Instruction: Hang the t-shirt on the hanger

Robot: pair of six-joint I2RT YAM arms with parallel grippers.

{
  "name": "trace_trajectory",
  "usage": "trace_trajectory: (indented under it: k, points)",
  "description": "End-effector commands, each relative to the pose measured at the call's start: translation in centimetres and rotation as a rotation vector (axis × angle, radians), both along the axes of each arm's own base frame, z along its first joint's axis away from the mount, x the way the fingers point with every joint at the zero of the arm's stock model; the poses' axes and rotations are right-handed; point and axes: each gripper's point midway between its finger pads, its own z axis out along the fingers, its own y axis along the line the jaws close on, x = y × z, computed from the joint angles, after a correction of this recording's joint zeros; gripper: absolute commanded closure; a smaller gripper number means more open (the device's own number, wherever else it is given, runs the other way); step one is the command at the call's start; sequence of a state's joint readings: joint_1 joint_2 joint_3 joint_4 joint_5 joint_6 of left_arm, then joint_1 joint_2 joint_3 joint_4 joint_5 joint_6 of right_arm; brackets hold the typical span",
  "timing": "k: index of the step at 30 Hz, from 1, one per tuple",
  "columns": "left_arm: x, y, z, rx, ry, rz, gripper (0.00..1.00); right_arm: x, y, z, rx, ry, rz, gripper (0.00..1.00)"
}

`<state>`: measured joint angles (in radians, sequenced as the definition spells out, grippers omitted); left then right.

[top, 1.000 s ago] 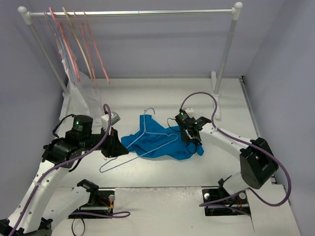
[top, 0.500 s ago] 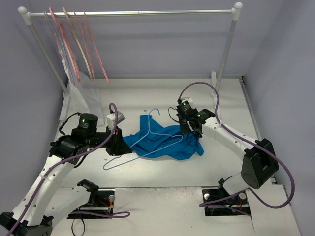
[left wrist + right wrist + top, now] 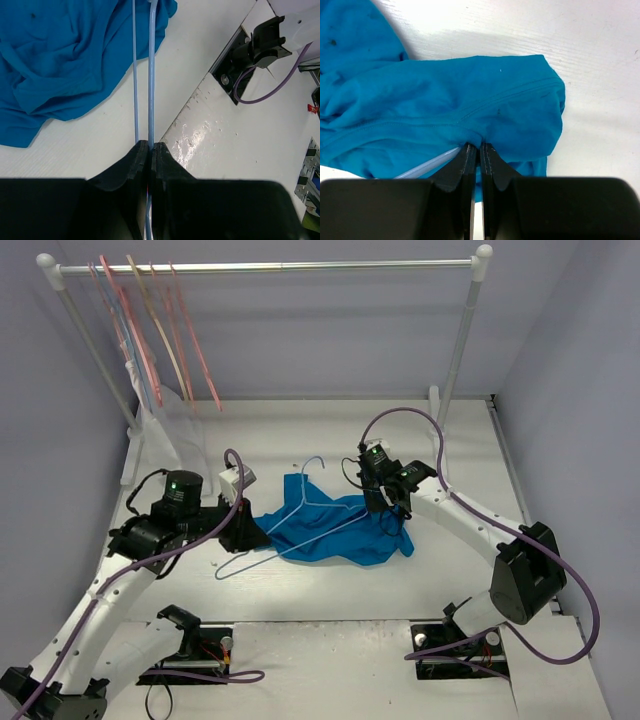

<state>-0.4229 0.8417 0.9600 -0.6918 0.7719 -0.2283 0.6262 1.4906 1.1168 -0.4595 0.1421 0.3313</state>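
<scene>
The bright blue t-shirt [image 3: 330, 530] lies crumpled mid-table. It also shows in the left wrist view [image 3: 65, 55] and the right wrist view [image 3: 445, 105]. The light-blue hanger [image 3: 300, 515] lies partly over the shirt, hook pointing away from me. My left gripper [image 3: 252, 536] is shut on the hanger's wire [image 3: 151, 75] at its left end. My right gripper [image 3: 378, 502] is shut on a fold of the t-shirt's hem at the shirt's right side, with a bit of hanger wire [image 3: 427, 165] showing beside the fingers.
A metal clothes rail [image 3: 270, 268] spans the back, with pink hangers [image 3: 190, 335] and a tan hanger [image 3: 160, 335] at its left end. A translucent whitish garment [image 3: 170, 435] hangs below them. The rail's right post [image 3: 455, 355] stands behind my right arm.
My left gripper has moved right with the hanger, sliding it further over the shirt. My right gripper lifted the shirt's edge and shifted slightly back a second ago, then stayed put.
</scene>
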Motion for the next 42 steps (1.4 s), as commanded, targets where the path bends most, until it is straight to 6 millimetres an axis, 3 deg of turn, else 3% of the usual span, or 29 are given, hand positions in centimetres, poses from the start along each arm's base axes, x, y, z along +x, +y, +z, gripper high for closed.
trace_trajectory:
  k: [1,10,17,30,42]
  points:
    - [1.0,-1.0,1.3,-0.049,-0.095,-0.046,1.00,0.7,0.5,2.6,0.040,-0.051,0.012,0.98]
    - [2.3,-1.4,0.6,-0.082,-0.212,-0.044,1.00,1.3,1.7,5.1,0.078,-0.074,0.059,0.97]
    - [4.0,-1.9,2.4,-0.168,-0.415,-0.014,1.00,1.8,2.9,8.0,0.115,-0.103,0.129,0.97]
    - [2.4,-3.9,1.7,-0.245,-0.437,-0.224,1.00,1.9,4.0,14.1,0.104,-0.234,0.365,0.97]
    - [2.8,-5.1,5.4,-0.359,-0.564,-0.281,1.00,0.2,4.2,20.9,0.158,-0.448,0.543,0.97]
